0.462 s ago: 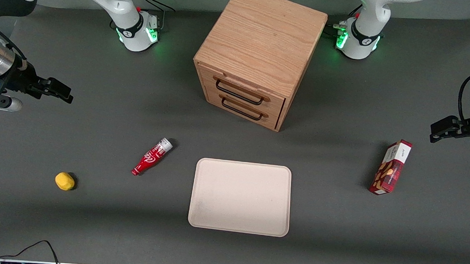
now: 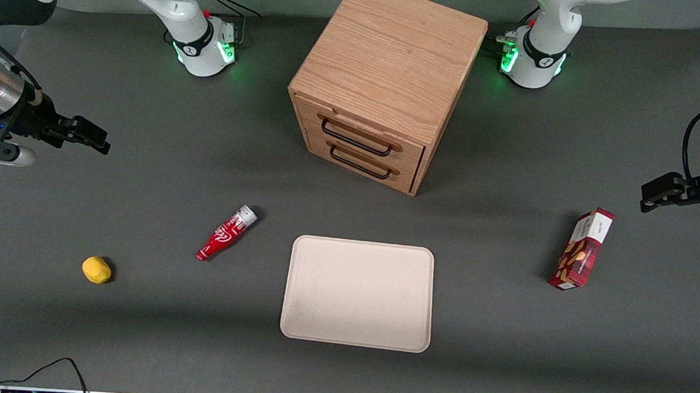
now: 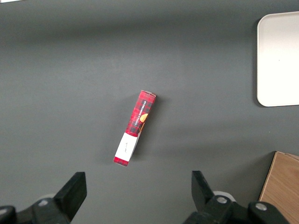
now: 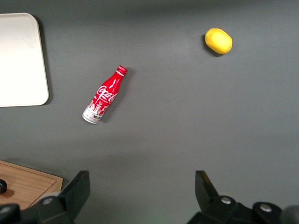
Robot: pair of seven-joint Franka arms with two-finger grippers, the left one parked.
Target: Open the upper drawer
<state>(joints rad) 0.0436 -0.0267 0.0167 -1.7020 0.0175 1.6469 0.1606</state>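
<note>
The wooden cabinet (image 2: 387, 77) stands at the table's middle, farther from the front camera than the tray. Its upper drawer (image 2: 360, 133) is shut, with a thin black wire handle (image 2: 354, 141); the lower drawer (image 2: 364, 161) sits just under it, also shut. My right gripper (image 2: 83, 134) hovers open and empty above the table toward the working arm's end, well apart from the cabinet. In the right wrist view the gripper (image 4: 142, 186) shows its fingers (image 4: 77, 191) spread wide over bare table, with a corner of the cabinet (image 4: 28, 182) beside it.
A red cola bottle (image 2: 226, 233) lies on the table near a beige tray (image 2: 358, 293). A yellow lemon-like object (image 2: 96, 269) lies toward the working arm's end. A red snack box (image 2: 584, 248) lies toward the parked arm's end.
My right gripper has shifted very slightly; nothing else moved.
</note>
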